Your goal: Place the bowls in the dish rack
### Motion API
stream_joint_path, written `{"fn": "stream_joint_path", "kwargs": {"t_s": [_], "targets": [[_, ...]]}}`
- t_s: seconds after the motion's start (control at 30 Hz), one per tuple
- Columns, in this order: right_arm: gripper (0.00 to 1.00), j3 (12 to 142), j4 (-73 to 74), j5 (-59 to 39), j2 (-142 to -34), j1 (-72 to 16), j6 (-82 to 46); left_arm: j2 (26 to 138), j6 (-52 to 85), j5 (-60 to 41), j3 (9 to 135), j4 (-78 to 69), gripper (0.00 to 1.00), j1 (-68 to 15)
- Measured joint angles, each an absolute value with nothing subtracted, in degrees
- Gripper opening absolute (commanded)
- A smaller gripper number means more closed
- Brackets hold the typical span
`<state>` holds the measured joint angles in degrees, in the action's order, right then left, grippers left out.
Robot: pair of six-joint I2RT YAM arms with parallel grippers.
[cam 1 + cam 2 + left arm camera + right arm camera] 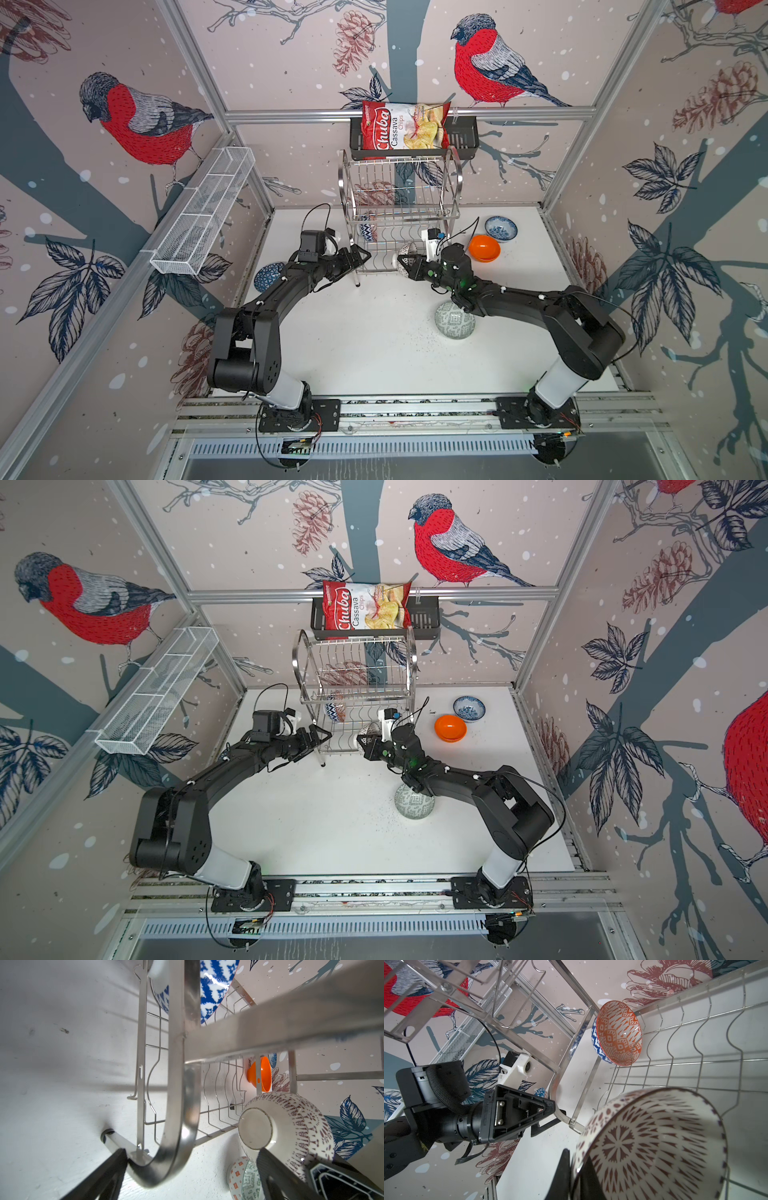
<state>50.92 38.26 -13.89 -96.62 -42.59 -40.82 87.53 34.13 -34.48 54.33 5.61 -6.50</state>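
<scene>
Top views, rack: we have the dish rack [401,195] standing at the back of the table [374,357], with its lower tier open toward both arms.
Top views, right side: the right gripper [404,267] is clamped on the rim of the dotted bowl [406,250]. The bowl is tipped on edge at the lower tier's near right end, and we judge that tilt is meant to slot it between the wires.
Top views, left side: the left gripper [321,737] has its jaws spread wide at the rack's near left corner. It holds nothing, and we read it as steadying the rack.
Top views, waiting: the plain orange bowl [484,248] and the floral bowl [500,227] sit right of the rack. The grey-green bowl [455,320] lies right side up by the right arm, and the dark blue bowl [266,277] is beside the left arm. That makes four not yet loaded.
Left wrist, frame: the fingers [104,1176] straddle the rack's arched end frame [176,1084] near its foot. We cannot tell whether they touch it.
Left wrist, bowl: the dotted bowl shows its foot to us, right beside the lower wires.
Right wrist, loaded: the patterned bowl [618,1034] already stands on edge at the tier's far end, propped by the wires, and that is the pose to copy.
Right wrist, grip: the dotted bowl's rim is pinched so its body hangs free. We cannot tell whether it rests on the wires yet.
</scene>
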Motion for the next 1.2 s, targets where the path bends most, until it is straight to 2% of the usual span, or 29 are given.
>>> {"fn": "stream_joint_path", "kwargs": {"t_s": [0.53,1.2], "targets": [[0.00,54.33,46.81,-17.10,-103.88,-40.99,-45.47,86.50,34.04,-34.46,54.15,7.01,0.97,-6.37],[0.00,60.29,54.13,-20.01,-113.65,-38.94,-57.34,85.34,32.99,-34.48,53.45,7.16,0.97,-5.08]]}}
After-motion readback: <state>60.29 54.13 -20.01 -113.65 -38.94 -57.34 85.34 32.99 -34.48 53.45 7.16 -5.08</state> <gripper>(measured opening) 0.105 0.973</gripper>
